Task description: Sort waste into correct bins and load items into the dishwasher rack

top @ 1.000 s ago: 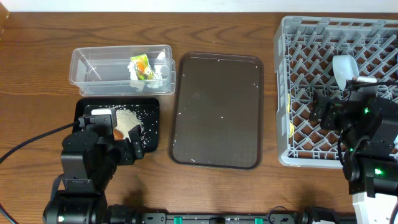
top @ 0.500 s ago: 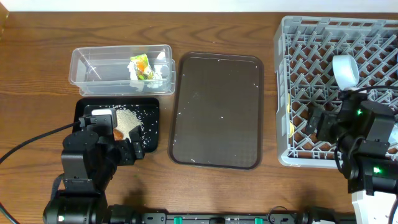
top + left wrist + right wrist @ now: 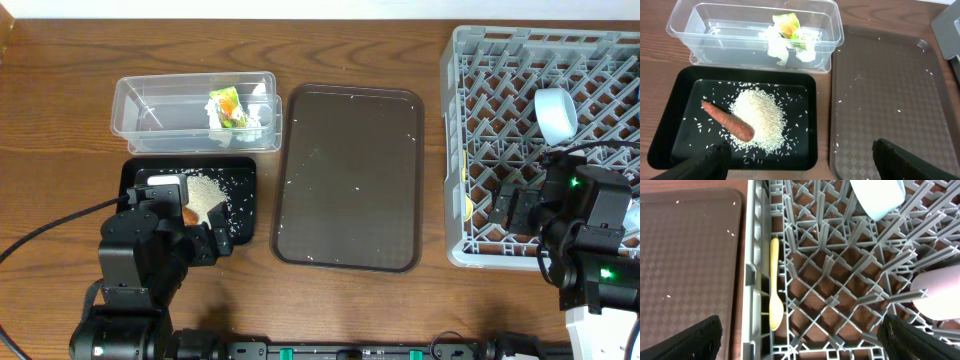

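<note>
The clear tub [image 3: 715,37] holds a green-orange wrapper [image 3: 787,25] and crumpled tissue [image 3: 777,47]. In front of it the black tray [image 3: 682,132] carries a rice pile [image 3: 760,117] and an orange carrot piece [image 3: 727,120]. My left gripper [image 3: 800,167] hangs open and empty over that tray's near edge. The grey dishwasher rack [image 3: 480,60] holds a light blue cup [image 3: 877,197], a pinkish cup [image 3: 937,292] and a pale yellow spoon [image 3: 775,287] along its left wall. Over the rack's near left part my right gripper [image 3: 800,342] is open, holding nothing.
A dark brown serving tray [image 3: 348,178] with a few stray rice grains lies between the bins and the rack. Bare wooden table [image 3: 60,120] surrounds everything. A black cable [image 3: 40,235] runs to the left arm.
The right gripper has drawn back towards the rack's near edge, away from the light blue cup. The left arm has stayed in place.
</note>
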`<action>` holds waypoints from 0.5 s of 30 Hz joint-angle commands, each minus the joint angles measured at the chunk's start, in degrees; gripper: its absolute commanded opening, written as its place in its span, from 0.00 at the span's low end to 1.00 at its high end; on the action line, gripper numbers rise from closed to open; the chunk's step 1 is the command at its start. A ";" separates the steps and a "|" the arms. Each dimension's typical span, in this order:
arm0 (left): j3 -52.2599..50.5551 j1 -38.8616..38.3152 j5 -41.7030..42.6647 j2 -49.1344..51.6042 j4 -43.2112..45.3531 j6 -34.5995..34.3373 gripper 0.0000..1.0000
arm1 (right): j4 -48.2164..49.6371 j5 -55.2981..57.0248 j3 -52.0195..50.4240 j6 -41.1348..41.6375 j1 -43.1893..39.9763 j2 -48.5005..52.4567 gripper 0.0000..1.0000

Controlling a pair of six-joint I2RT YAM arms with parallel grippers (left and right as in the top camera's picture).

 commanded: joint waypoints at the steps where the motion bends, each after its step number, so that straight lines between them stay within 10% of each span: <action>1: -0.24 0.20 0.17 0.26 0.02 -0.31 0.92 | -0.24 0.59 -0.68 0.33 0.11 0.07 0.99; 15: -0.24 0.20 0.20 0.26 0.02 -0.31 0.92 | -2.73 1.77 -1.62 -0.76 4.66 -13.94 0.99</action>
